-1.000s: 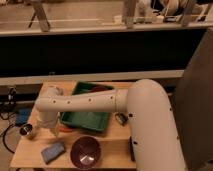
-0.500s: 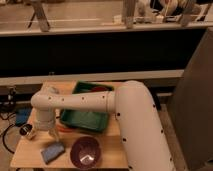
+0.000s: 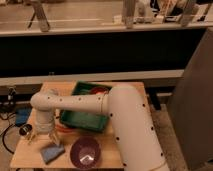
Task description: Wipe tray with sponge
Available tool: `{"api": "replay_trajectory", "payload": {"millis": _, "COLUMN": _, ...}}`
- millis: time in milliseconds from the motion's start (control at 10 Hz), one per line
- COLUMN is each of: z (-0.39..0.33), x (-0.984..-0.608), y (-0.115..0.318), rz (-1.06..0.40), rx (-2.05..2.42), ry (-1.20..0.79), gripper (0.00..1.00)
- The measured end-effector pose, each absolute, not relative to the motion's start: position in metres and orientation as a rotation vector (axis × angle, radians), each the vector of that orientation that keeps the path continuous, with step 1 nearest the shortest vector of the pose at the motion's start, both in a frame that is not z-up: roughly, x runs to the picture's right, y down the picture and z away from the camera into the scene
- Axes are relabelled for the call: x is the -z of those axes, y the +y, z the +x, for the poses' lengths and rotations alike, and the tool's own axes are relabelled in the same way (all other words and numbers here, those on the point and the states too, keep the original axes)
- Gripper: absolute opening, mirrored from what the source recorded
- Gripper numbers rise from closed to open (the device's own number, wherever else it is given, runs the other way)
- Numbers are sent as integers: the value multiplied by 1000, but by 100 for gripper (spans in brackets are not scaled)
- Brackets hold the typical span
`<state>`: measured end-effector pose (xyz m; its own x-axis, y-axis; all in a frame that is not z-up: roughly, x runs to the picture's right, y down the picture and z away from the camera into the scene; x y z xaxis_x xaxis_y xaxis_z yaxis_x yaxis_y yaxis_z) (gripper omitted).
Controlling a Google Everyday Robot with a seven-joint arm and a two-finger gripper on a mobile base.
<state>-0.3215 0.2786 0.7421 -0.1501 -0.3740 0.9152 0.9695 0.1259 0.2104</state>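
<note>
While the white arm (image 3: pixel 95 102) is stretched from the right across the small wooden table (image 3: pixel 22 150), the gripper (image 3: pixel 46 140) is held low over the table's front-left part, just behind and left of the small flat blue-grey rectangular sponge (image 3: pixel 51 153). The two pale fingers (image 3: pixel 33 136) are seen splayed wide apart, pointing down, with nothing between them; whether a fingertip touches the sponge cannot be told. The sponge is laid flat on the table near its front edge, just left of the round purple bowl (image 3: pixel 84 153). The large rectangular green plastic tray (image 3: pixel 80 121) is positioned behind the bowl toward the table's middle, partly covered by the arm; something red-orange (image 3: pixel 100 91) is visible in its far corner. A dark blue box-like object (image 3: pixel 21 117) is noted off the table's left edge, beside dark cables (image 3: pixel 6 136).
</note>
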Motion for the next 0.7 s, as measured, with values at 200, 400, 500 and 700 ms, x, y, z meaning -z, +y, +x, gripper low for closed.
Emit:
{"api": "replay_trajectory", "payload": {"millis": 200, "z": -319, "x": -740, "y": 287, "rz": -755, "rx": 1416, "ry": -1143, "gripper": 80}}
{"api": "replay_trajectory", "payload": {"millis": 400, "z": -310, "x": -739, "y": 293, "rz": -849, "rx": 1514, "ry": -1090, "gripper": 80}}
{"api": "replay_trajectory", "payload": {"millis": 500, "z": -308, "x": -738, "y": 294, "rz": -876, "rx": 1546, "ry": -1066, "gripper": 80}}
{"api": "replay_trajectory", "payload": {"millis": 700, "z": -294, "x": -741, "y": 293, "rz": -901, "rx": 1589, "ry": -1015, "gripper": 80}}
